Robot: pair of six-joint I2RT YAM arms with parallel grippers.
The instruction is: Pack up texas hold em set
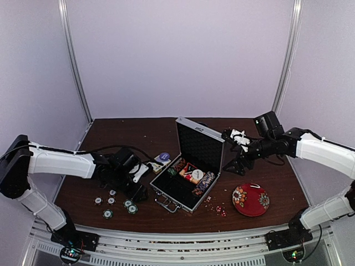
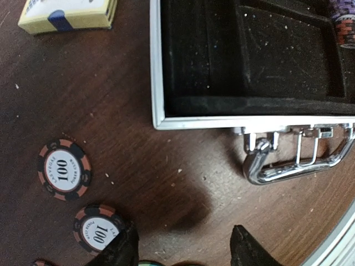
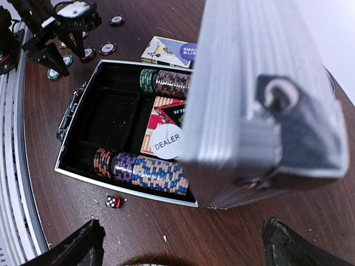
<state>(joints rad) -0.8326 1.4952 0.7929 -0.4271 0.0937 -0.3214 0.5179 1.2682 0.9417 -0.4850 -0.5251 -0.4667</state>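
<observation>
Packing is running roughly midway, I judge. The case (image 1: 168, 201) is standing open mid-table with its lid (image 1: 198, 145) upright, already holding two rows of stacked chips (image 3: 147, 169), a red deck (image 3: 163, 113) and the dealer button (image 3: 166, 142); the pocket nearest the handle (image 2: 288, 163) is lying bare.

The left gripper (image 2: 183, 252) is hovering low, jaws apart and clamping nothing. Loose chips (image 2: 64, 169) are lying just outside one finger, and the handle is sitting off beyond the other. Something greenish is peeking between the tips, likely another chip, though the frame edge is cutting it off. The card box (image 2: 66, 14) is lying well ahead of those jaws, beside the case.

The right gripper (image 3: 183, 244) is hanging with jaws spread wide and empty, the lid's outer face just ahead of them. Dice (image 1: 213, 206) are lying scattered by the case.

Loose chips, card box, perhaps dice, and shutting the lid are all waiting.
</observation>
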